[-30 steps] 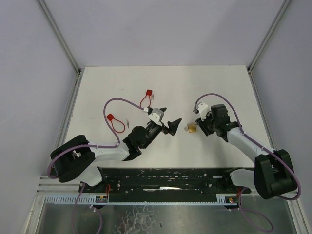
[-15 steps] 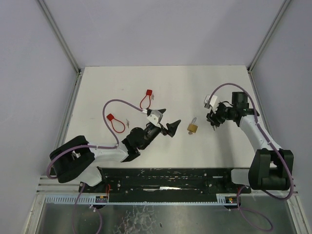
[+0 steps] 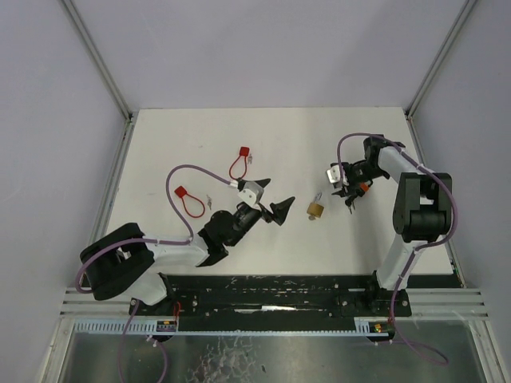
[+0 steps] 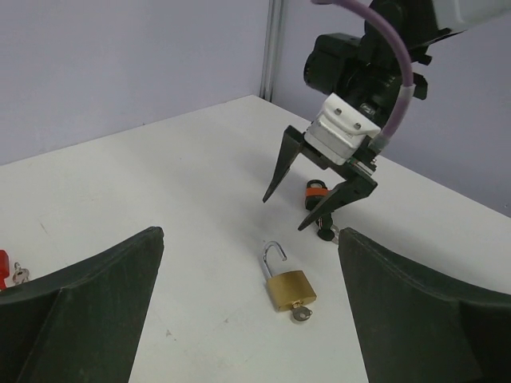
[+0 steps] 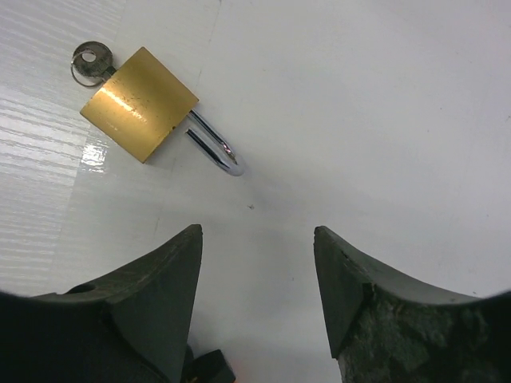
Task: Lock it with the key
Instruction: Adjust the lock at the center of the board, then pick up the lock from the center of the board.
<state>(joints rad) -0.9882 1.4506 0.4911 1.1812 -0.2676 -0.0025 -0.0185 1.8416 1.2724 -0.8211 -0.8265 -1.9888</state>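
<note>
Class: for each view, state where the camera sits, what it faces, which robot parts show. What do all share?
Top external: above and behind, looking down on the white table; left arm, right arm show.
Left wrist: low, facing the open brass padlock and right pincer; left pincer's fingers show.
Right wrist: above the padlock, looking down; right pincer's fingers show.
Shared: padlock.

Left claw [image 3: 276,199] spread wide, right claw [image 4: 286,213] parted
</note>
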